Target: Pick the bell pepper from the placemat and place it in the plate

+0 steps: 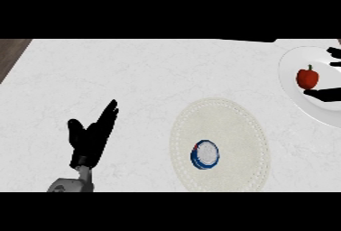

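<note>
The red bell pepper (307, 77) stands upright on the white plate (301, 107) at the counter's right edge. My right hand (328, 94) reaches in from the right over the plate. Its thumb lies just below the pepper and its fingers (335, 52) are spread above and to the right, apart from the pepper, so the hand is open. The round cream placemat (230, 122) lies in the middle right of the counter. At the lower left my left hand (90, 137) rests open with its fingers pointing up.
A small blue can with a silvery-white top sits on the lower part of the placemat. The white counter ends at the upper left, where dark wood (10, 54) shows.
</note>
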Controlling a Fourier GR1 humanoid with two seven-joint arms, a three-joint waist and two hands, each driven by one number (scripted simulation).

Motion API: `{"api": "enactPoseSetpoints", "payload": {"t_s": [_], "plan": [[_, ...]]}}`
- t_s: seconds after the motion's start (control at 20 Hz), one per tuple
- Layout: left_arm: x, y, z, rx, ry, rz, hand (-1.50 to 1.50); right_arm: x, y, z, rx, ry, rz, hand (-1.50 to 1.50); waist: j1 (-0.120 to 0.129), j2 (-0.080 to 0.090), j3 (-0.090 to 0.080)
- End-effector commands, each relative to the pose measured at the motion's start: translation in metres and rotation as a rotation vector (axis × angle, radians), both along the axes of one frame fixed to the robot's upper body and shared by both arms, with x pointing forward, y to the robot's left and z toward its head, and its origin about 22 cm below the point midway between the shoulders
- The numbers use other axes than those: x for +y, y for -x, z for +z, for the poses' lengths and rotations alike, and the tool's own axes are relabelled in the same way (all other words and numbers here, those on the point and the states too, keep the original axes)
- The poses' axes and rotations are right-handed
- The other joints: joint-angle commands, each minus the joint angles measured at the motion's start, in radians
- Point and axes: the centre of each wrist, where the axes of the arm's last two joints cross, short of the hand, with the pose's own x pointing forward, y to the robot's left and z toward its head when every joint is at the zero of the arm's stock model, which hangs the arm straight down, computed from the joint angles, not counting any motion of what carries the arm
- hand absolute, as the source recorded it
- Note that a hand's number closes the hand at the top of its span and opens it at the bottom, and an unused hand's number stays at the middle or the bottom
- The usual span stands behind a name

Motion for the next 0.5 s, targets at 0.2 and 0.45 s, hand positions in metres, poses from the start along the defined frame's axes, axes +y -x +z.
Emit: {"api": "enactPoseSetpoints", "payload": {"t_s": [0.2,0.45], "plan": [[0.006,0.012,-0.017,0.07,-0.003,0.015,0.0,-0.009,0.0,0.008,-0.22,-0.296,0.045,-1.5,-0.019,0.001,-0.003],[0.005,0.008,-0.02,0.062,0.0,0.025,0.0,-0.033,0.016,0.012,-0.232,-0.402,0.02,-1.5,-0.034,0.0,-0.005]]}}
